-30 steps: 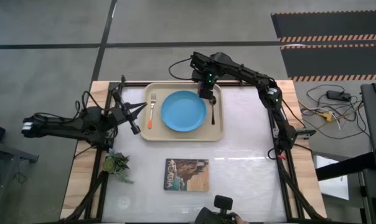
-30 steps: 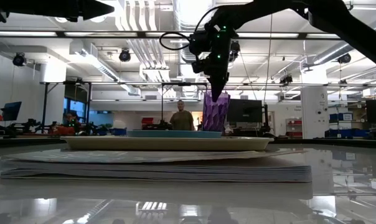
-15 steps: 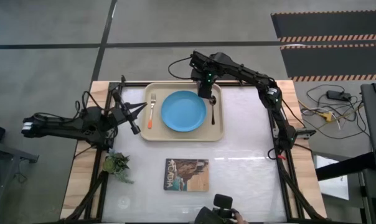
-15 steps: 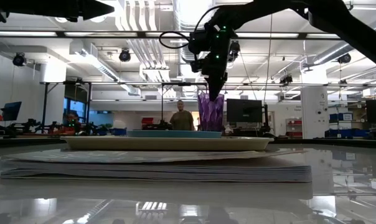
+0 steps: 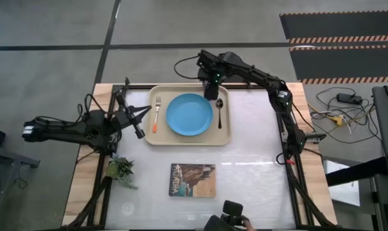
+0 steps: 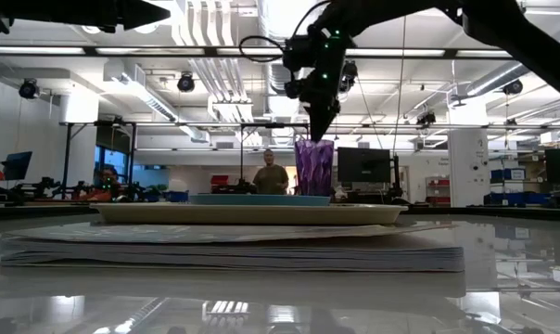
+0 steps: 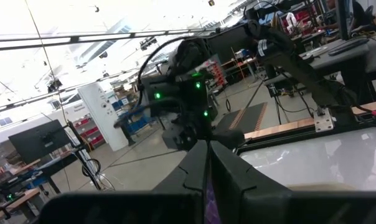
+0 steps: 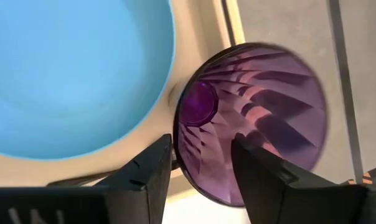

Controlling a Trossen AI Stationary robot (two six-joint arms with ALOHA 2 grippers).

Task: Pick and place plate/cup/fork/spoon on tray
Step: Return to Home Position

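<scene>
The beige tray point(image 5: 189, 139) lies at the table's far middle. On it are the light-blue plate point(image 5: 189, 115), the fork point(image 5: 156, 114) to the plate's left and the dark spoon point(image 5: 220, 115) to its right. The purple cup point(image 6: 314, 168) stands upright on its base in the tray's far right corner. My right gripper point(image 8: 200, 171) hangs open just above the cup's rim point(image 8: 182, 134), one finger over the inside, one outside. In the high view the gripper hides the cup. My left gripper point(image 5: 142, 113) is shut left of the tray.
A picture-covered book point(image 5: 193, 179) lies near the table's front middle. A small plant point(image 5: 120, 169) sits at the front left. Black frame rails run along the table's left and right edges. A person stands far off in the room behind.
My right gripper has risen from the cup: its fingertip, down inside the cup a second ago, is now above the rim. The cup stays standing upright on the tray.
</scene>
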